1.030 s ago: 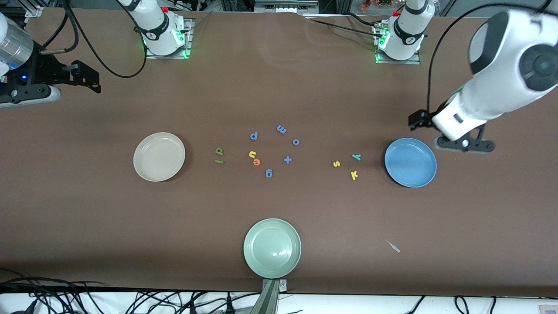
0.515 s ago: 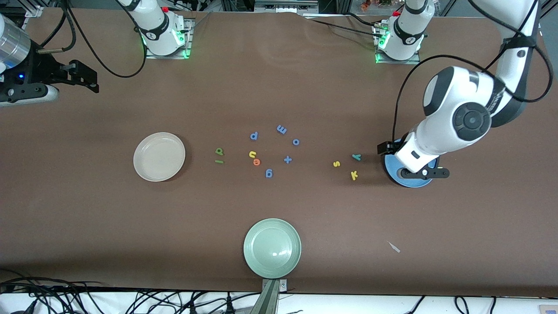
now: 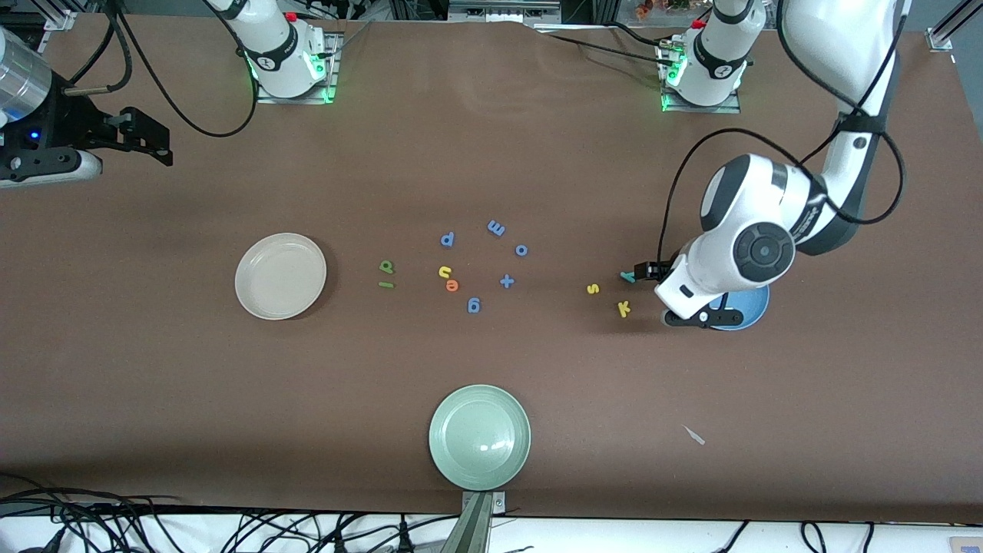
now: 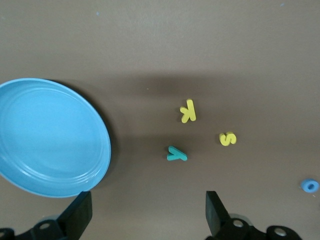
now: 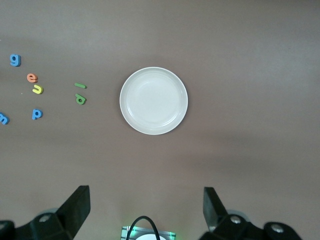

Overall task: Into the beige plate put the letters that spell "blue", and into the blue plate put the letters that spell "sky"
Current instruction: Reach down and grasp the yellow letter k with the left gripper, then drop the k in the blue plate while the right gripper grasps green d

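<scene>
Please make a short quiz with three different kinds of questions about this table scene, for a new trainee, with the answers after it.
1. True or false: the beige plate already holds a letter.
2. Multiple choice: the left gripper is open above A) the pale green plate, B) the table beside the blue plate, near the teal y, C) the blue letter g.
3. Fill in: the yellow k lies ____ to the front camera than the yellow s.

Key: 1 false, the plate is empty. 2 B. 3 nearer. The right gripper waits open, high at its own end of the table.
</scene>
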`<state>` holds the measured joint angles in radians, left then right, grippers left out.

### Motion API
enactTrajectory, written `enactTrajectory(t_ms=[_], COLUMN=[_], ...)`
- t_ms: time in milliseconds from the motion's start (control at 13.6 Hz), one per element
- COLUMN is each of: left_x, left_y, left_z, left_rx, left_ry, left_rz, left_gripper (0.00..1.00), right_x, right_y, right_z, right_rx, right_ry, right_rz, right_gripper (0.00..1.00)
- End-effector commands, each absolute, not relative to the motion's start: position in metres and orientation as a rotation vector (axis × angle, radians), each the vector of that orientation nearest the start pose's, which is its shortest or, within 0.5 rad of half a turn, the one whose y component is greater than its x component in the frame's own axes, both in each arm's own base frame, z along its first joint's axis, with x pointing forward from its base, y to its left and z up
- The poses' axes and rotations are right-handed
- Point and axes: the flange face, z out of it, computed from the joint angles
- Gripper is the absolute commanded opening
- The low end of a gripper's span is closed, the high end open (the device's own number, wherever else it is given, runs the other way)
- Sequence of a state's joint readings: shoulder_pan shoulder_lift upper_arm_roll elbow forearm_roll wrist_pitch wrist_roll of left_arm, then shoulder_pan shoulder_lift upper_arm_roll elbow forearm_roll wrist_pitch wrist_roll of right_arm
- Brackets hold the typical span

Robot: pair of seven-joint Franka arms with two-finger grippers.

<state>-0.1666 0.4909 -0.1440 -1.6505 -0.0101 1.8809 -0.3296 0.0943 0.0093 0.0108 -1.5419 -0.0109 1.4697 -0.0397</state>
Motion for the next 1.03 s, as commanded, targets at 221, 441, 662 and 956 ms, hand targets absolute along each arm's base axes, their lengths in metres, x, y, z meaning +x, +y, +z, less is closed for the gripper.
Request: enactTrajectory(t_ms=[221, 441, 662, 956], left_x=[0.628, 0.615, 0.599, 0.601], left_y=[-0.218, -0.227, -0.224, -0.223], left_z=[0.259, 0.213, 0.183, 0.181], left_rx=[-3.138, -3.153, -3.179, -3.176], left_ry=[-0.275, -0.273, -0.287, -0.331], left_rz=[0.271, 0.237, 0.163, 0.158], left_gripper=[0.95, 0.95, 0.87, 0.56], right_x=[0.561, 0.576, 0.583, 0.596], right_y=[0.06, 0.069, 0.123, 0.211], right_z=[0.609, 0.589, 0.566, 0.498], right_rx=[-3.127, -3.126, -3.123, -3.149], right_ry=[-0.216, -0.18, -0.263, -0.178], right_rz=[0.099, 0.08, 0.088, 0.126], right_gripper=[1.0, 1.0, 1.0, 1.0])
